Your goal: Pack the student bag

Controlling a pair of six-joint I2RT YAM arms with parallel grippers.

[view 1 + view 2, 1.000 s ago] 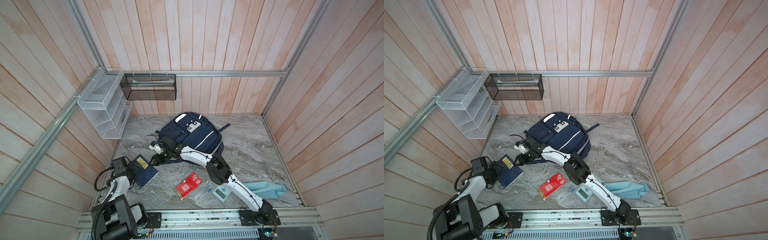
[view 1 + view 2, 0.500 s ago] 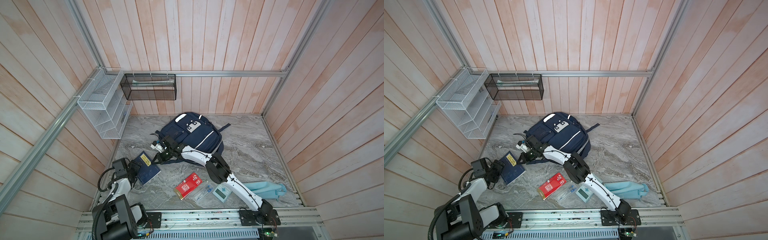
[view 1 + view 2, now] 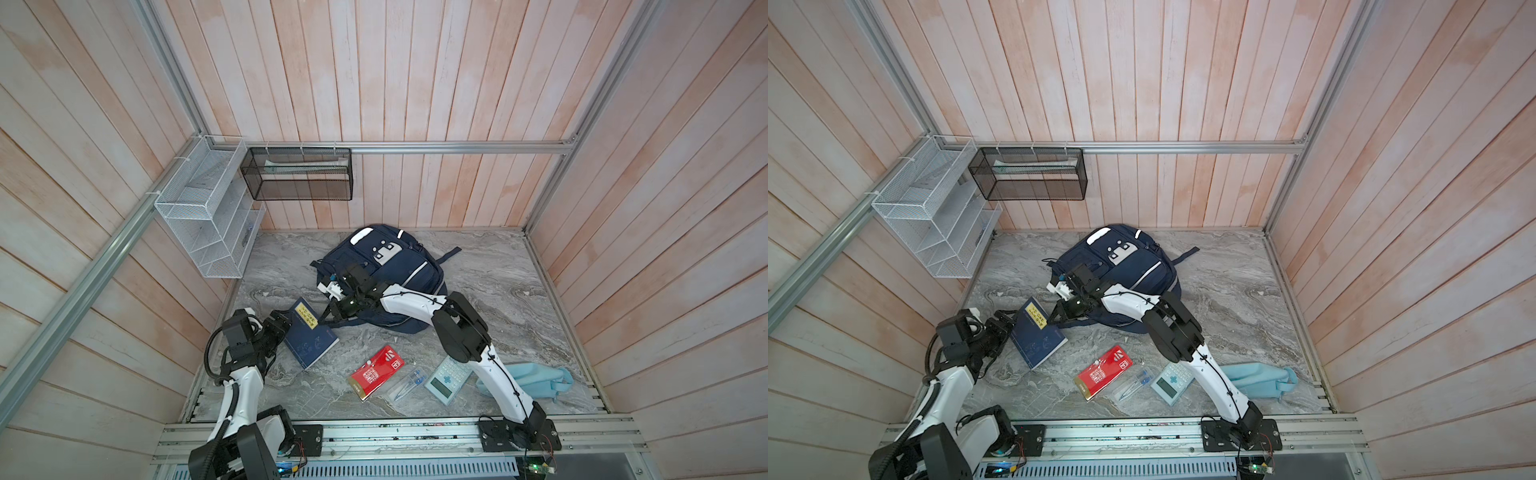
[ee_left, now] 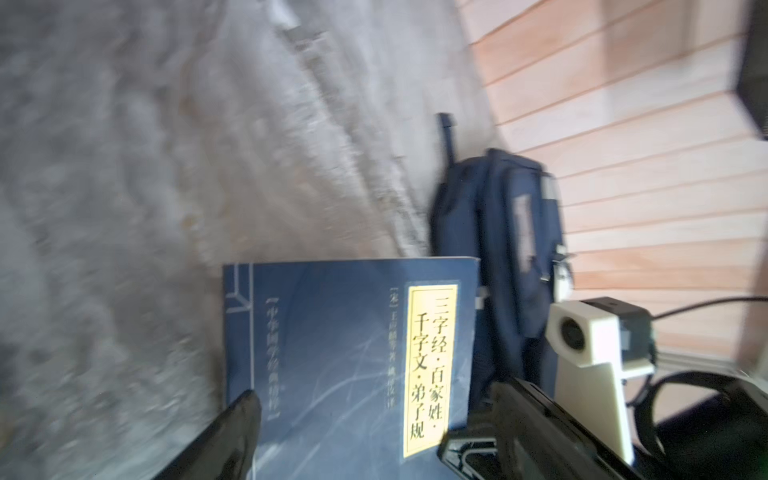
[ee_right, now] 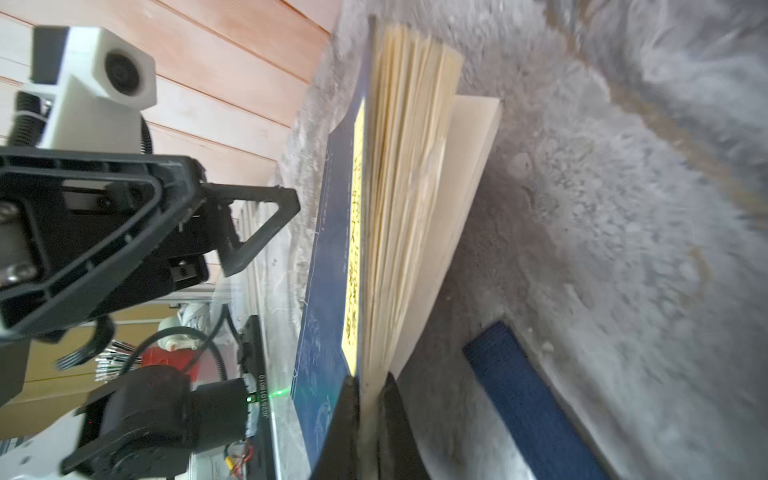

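Beside student bag (image 3: 399, 270), right jaws pinching book (image 3: 311, 336) (arm (image 3: 409, 301) outstretched), left jaws wide

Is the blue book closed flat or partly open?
Partly open: the blue book has pages fanning apart where the shut right end effector pinches its edge.

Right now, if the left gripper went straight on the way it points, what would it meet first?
The dark-blue paperback book with a yellow title label, lying between the left gripper's open jaws; depth to its edge is unclear.

Pale plank walls (image 3: 415, 83) surround a grey marbled floor (image 3: 498, 282); a white wire rack (image 3: 199, 216) and black mesh basket (image 3: 299, 183) hang near one corner.
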